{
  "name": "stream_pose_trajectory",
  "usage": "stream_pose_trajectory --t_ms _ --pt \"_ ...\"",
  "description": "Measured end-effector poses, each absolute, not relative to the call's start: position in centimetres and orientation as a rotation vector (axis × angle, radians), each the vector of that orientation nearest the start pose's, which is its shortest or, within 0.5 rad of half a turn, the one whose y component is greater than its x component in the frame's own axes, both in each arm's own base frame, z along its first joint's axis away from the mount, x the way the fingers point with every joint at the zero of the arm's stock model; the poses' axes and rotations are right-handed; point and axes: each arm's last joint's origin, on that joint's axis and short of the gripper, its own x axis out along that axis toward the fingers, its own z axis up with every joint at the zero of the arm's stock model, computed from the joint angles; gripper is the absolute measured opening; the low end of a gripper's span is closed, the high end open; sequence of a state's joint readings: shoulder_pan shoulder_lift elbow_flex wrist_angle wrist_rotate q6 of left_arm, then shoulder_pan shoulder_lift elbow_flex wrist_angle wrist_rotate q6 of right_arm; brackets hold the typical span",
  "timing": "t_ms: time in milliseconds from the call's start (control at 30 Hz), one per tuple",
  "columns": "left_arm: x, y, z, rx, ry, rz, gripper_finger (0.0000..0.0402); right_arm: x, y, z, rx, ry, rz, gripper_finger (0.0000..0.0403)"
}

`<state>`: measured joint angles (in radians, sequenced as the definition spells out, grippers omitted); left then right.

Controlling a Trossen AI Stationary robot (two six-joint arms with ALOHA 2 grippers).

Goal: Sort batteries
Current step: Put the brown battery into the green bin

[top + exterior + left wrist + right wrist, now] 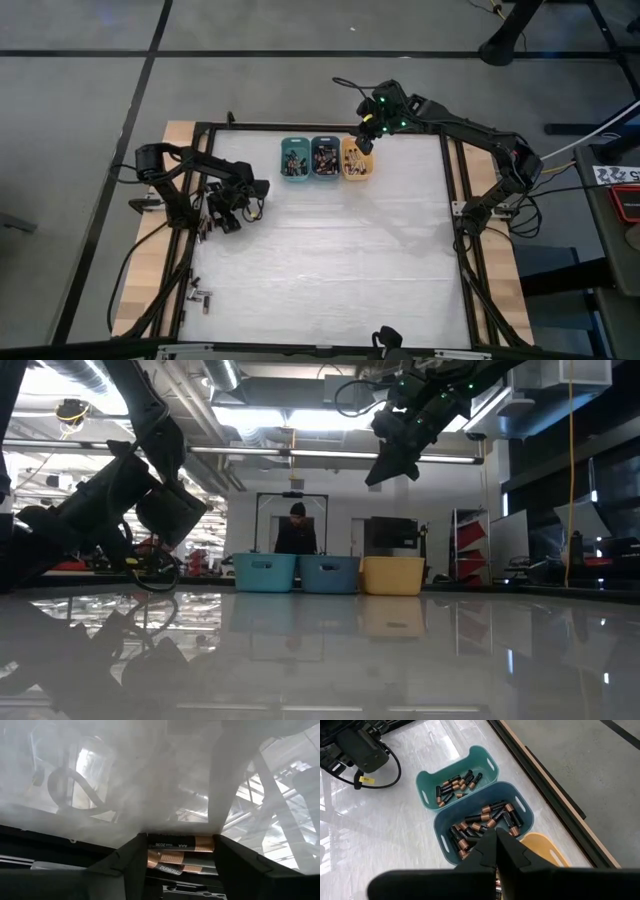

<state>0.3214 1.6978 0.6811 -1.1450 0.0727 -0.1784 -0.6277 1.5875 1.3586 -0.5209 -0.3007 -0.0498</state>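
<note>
Three small bins stand in a row at the table's far edge: teal [295, 158], blue [326, 157] and orange [357, 160]. In the right wrist view the teal bin [457, 782] and the blue bin [482, 822] hold several batteries. My left gripper [180, 855] is low at the table's left edge [232, 212], its fingers around a small cluster of batteries [175, 862]. My right gripper [496, 837] hangs shut and empty high over the blue and orange bins [362, 135]. My left gripper has the topmost battery [180, 842] of the cluster lengthwise between its two fingers, one end at each inner face. The fingers slant down at it from above. Other batteries lie right below it; whether it is lifted off them I cannot tell.
More loose batteries [200, 296] lie by the table's near left corner. The dark table frame [190, 180] runs right beside my left gripper. The middle of the white table [340, 260] is bare. A person [297, 528] stands in the room beyond the bins.
</note>
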Motion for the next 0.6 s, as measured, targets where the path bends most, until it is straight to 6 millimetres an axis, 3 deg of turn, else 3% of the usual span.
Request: stream_pose_trajectory --t_ms 300,433,600 --pt "17.9 5.8 12.0 -0.512 2.082 0.346 0.0188 28.5 -19.7 30.5 0.289 0.68 -0.294 0.0" --pt "18.4 5.9 14.0 -0.521 2.033 0.371 0.0188 28.5 -19.7 30.5 0.29 0.68 -0.295 0.0" --pt "19.5 6.3 17.5 -0.517 1.822 0.39 0.0187 28.5 -19.7 30.5 0.308 0.678 -0.301 0.0"
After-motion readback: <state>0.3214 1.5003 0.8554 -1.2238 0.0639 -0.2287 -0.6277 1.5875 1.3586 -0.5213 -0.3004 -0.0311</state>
